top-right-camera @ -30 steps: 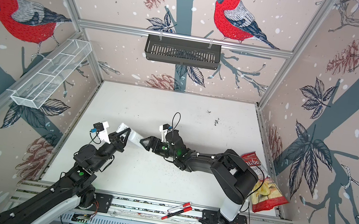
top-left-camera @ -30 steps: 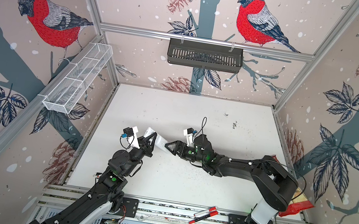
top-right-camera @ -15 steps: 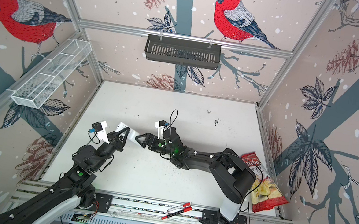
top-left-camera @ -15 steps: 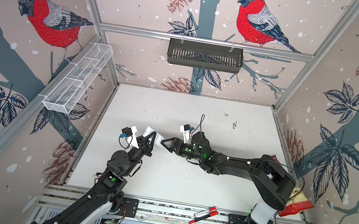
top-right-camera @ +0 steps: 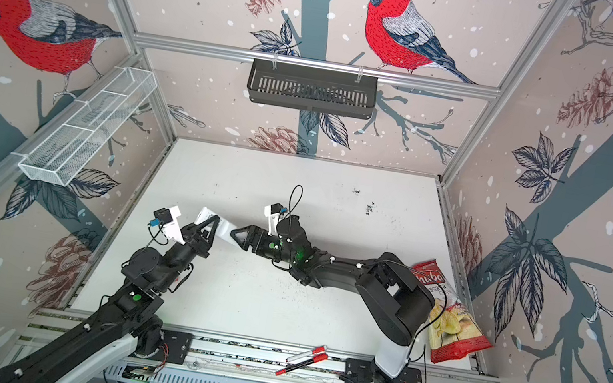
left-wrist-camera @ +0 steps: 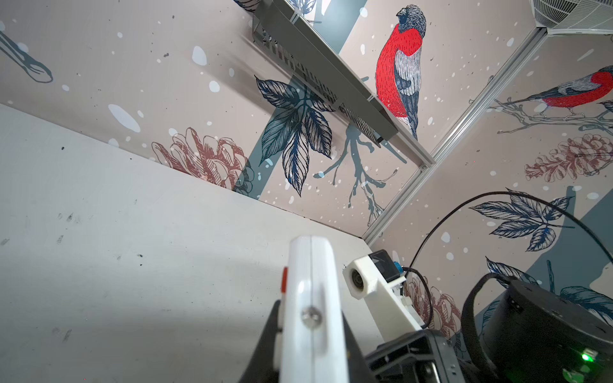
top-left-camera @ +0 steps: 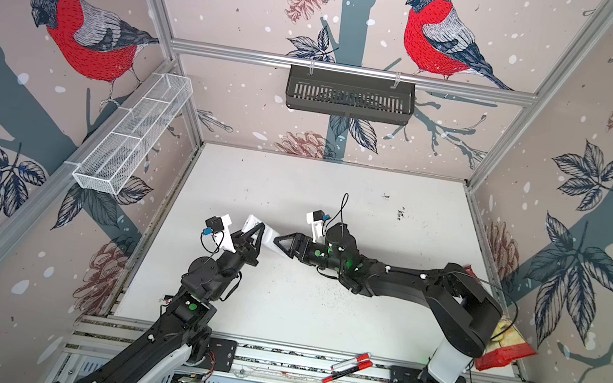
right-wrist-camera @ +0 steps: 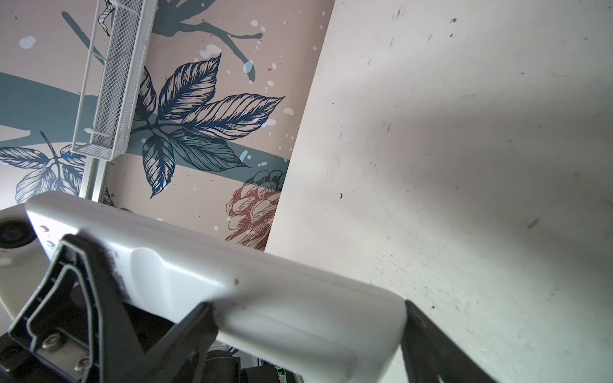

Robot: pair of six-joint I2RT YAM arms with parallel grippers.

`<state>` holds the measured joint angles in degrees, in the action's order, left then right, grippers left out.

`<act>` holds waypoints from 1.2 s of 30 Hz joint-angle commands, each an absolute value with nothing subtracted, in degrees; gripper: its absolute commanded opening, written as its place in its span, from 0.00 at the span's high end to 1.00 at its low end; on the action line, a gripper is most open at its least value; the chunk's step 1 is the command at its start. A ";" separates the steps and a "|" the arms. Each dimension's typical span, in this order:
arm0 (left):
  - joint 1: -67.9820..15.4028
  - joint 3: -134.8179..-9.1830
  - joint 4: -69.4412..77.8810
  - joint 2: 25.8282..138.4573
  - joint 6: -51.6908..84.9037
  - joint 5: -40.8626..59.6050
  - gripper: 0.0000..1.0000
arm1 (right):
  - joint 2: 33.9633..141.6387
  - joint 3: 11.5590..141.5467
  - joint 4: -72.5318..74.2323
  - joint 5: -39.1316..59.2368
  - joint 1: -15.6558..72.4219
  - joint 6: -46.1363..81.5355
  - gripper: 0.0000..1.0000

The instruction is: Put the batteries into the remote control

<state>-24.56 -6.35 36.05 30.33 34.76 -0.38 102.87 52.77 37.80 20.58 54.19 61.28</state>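
The white remote control [top-left-camera: 263,234] [top-right-camera: 221,229] hangs in the air above the left-middle of the table. My left gripper [top-left-camera: 256,231] [left-wrist-camera: 311,335] is shut on it, one finger on the button face and one on the plain back; the left wrist view shows the remote control [left-wrist-camera: 311,275] edge-on. My right gripper [top-left-camera: 281,241] [right-wrist-camera: 308,318] comes in from the right. Its fingers [right-wrist-camera: 192,331] stand wide on either side of the free end of the remote control [right-wrist-camera: 265,298], at its two long edges. The batteries are out of view.
A red-and-white and a red-and-black marker pen [top-left-camera: 349,366] lie on the front rail. A red chips bag [top-right-camera: 448,313] leans at the table's right edge behind the right arm's base. A black basket [top-left-camera: 350,94] hangs on the back wall, a white mesh tray [top-left-camera: 132,138] on the left wall.
My right gripper has moved left up to the remote control's free end, and its fingers have drawn in a little. The left gripper has shifted slightly left with the remote control.
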 commanded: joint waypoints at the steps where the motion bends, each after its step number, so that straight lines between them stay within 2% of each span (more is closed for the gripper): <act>1: -24.57 -6.96 38.54 29.88 37.09 3.16 1.00 | 103.65 53.89 36.88 19.34 54.13 61.08 0.15; 17: -24.54 -6.80 39.37 30.58 37.18 3.52 1.00 | 104.42 55.04 34.52 19.34 54.34 60.29 0.23; 36: -24.53 -7.52 37.75 31.81 34.63 2.64 1.00 | 102.66 53.49 32.70 18.92 53.99 58.52 0.24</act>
